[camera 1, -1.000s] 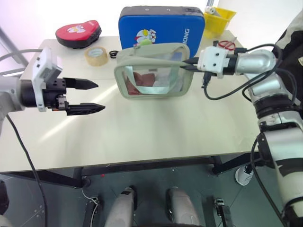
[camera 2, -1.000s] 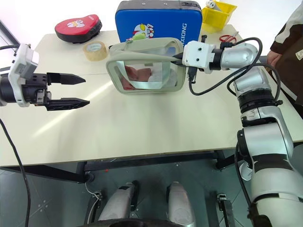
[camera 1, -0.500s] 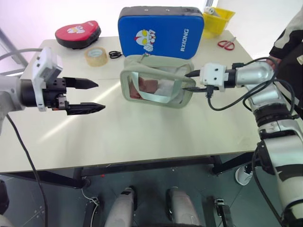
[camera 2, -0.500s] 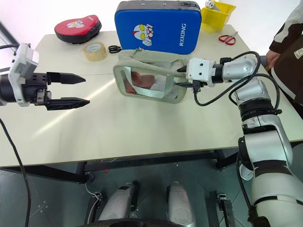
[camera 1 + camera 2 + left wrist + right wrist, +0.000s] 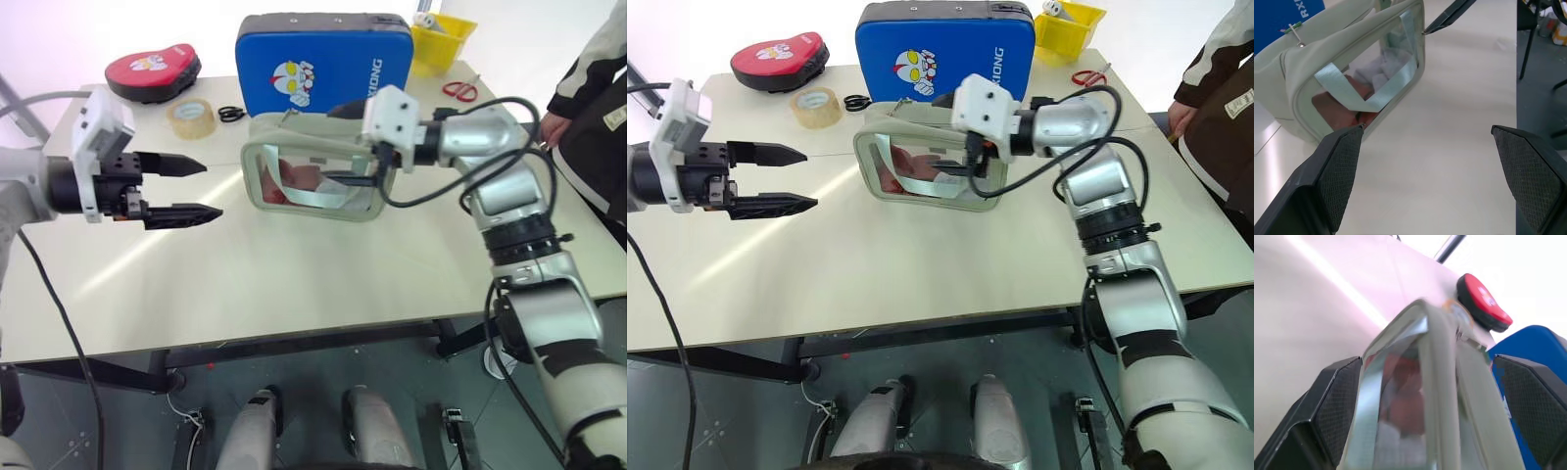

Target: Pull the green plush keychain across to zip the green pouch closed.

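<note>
Eye views: my right gripper (image 5: 355,145), pinching pouch's right end a second ago, now spread, astride green pouch (image 5: 312,176). Pouch on table (image 5: 294,274), long axis left-right, window facing me.
Left wrist view: my left gripper (image 5: 1432,171) spread, pouch ahead, apart.
Right wrist view: pouch between my fingers (image 5: 1327,406).

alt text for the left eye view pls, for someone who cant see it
A pale sage-green fabric pouch with a clear window stands on a cream table, with the right gripper at its right end, jaws open. The left gripper hovers open to the pouch's left. Behind stand a blue cartoon-printed pad, a tape roll and a red case.
</note>
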{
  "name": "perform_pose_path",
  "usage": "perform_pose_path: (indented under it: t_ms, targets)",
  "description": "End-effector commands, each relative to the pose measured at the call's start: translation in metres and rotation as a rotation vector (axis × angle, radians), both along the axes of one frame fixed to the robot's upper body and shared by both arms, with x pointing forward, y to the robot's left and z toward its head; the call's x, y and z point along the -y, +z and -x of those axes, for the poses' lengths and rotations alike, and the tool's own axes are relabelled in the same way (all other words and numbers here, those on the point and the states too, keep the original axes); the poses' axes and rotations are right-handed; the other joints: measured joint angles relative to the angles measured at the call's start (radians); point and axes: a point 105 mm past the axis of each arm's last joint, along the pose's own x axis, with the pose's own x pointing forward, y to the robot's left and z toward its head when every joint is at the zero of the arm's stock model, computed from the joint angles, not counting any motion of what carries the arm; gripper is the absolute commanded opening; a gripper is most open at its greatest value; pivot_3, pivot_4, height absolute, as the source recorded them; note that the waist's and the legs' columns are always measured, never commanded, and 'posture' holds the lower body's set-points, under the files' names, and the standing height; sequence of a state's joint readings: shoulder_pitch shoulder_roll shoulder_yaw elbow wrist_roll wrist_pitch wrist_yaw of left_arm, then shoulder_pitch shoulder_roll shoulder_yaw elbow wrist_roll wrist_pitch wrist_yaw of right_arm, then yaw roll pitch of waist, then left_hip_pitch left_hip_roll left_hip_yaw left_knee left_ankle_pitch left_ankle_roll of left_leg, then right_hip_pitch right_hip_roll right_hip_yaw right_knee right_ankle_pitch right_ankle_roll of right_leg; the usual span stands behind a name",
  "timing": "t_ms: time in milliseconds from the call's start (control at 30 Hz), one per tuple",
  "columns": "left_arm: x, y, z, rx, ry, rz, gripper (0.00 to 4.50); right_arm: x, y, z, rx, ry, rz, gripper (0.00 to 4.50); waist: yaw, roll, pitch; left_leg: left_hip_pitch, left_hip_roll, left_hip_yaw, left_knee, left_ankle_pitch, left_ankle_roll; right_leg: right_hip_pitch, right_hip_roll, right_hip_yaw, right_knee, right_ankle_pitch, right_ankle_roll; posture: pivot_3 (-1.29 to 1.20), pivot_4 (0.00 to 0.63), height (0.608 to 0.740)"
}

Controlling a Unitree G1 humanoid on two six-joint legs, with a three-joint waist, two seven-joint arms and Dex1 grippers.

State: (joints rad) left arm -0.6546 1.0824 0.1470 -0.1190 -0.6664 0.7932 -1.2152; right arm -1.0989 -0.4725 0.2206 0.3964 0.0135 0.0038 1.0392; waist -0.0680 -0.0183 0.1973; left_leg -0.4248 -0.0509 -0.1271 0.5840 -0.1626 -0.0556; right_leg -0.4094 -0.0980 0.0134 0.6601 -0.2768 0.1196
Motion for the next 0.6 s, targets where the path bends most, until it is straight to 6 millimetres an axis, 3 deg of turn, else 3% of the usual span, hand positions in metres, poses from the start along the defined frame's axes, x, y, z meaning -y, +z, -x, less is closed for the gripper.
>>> perform_pose_path:
  t_ms: [33,200,233,333,533,600]
  targets:
    - [-0.006,0.011,0.004,0.057,0.01,-0.011,4.5,-0.012,0.006,-0.006,0.064,-0.035,0.025,4.45,0.0,0.0,0.0,0.0,0.0,0.0,0.0,0.0,0.0,0.0,0.0,0.0,0.0,0.0,0.0,0.0,0.15,0.74]
    - [-0.008,0.011,0.004,0.067,0.024,-0.012,4.5,-0.017,-0.005,-0.022,0.059,-0.082,0.07,4.45,0.002,0.0,0.0,0.0,0.0,0.0,0.0,0.0,0.0,0.0,0.0,0.0,0.0,0.0,0.0,0.0,0.15,0.74]
    - [-0.008,0.011,0.004,0.069,0.028,-0.011,4.5,-0.017,-0.004,-0.023,0.054,-0.087,0.062,4.23,0.001,0.0,0.0,0.0,0.0,0.0,0.0,0.0,0.0,0.0,0.0,0.0,0.0,0.0,0.0,0.0,0.15,0.74]
    - [-0.008,0.012,0.004,0.074,0.038,-0.013,4.5,-0.018,-0.005,-0.025,0.04,-0.084,0.063,3.13,-0.001,0.0,0.0,0.0,0.0,0.0,0.0,0.0,0.0,0.0,0.0,0.0,0.001,0.0,0.0,0.0,0.15,0.74]
    - [-0.011,0.015,0.002,0.089,0.071,-0.003,4.5,-0.005,-0.011,-0.032,0.047,-0.129,0.095,0.06,-0.001,0.0,0.0,0.0,0.0,0.0,0.0,0.0,0.0,-0.001,0.0,0.0,0.002,0.0,0.0,0.0,0.15,0.74]
    - [-0.013,0.018,0.001,0.096,0.086,0.009,4.5,-0.001,-0.009,-0.03,0.058,-0.123,0.097,0.06,-0.001,0.0,0.0,0.0,0.0,0.0,0.0,0.0,0.0,-0.001,0.0,0.0,0.002,0.0,0.0,0.0,0.15,0.74]
